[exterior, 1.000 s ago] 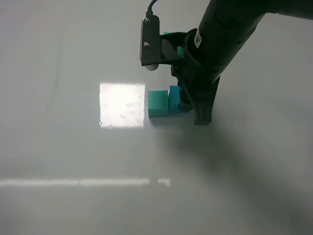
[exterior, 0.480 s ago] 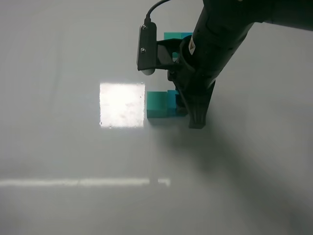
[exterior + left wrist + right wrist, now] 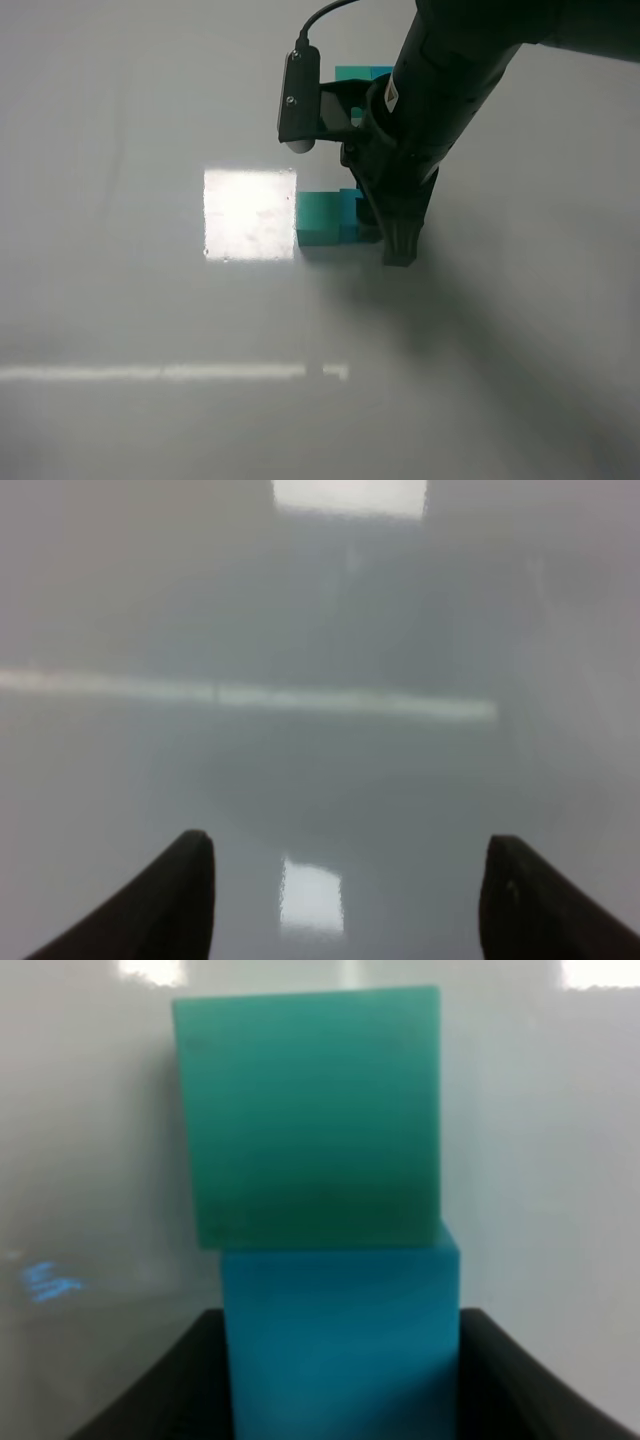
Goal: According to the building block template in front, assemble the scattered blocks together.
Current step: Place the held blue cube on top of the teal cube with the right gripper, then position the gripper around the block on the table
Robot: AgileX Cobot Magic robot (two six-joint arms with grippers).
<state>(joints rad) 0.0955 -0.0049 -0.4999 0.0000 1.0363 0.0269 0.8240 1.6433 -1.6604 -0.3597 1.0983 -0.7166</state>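
The scattered green cube [image 3: 318,218] sits on the table at the middle. The scattered blue cube [image 3: 350,208] is against its right side, mostly hidden by my right gripper [image 3: 385,230]. In the right wrist view the gripper [image 3: 338,1325] is shut on the blue cube [image 3: 340,1340], whose face touches the green cube [image 3: 310,1110]. The template [image 3: 358,74], a smaller joined green and blue pair, shows behind the arm at the back, partly hidden. My left gripper [image 3: 350,855] is open and empty over bare table; it is out of the exterior view.
The right arm and its wrist camera [image 3: 300,95] come in from the upper right and cover the space around the cubes. A bright square of reflected light [image 3: 250,213] lies just left of the green cube. A light stripe [image 3: 170,372] crosses the table nearer the front.
My right gripper has moved left with the blue cube, closing it against the green cube. The green cube has shifted slightly left. More of the template shows behind the arm.
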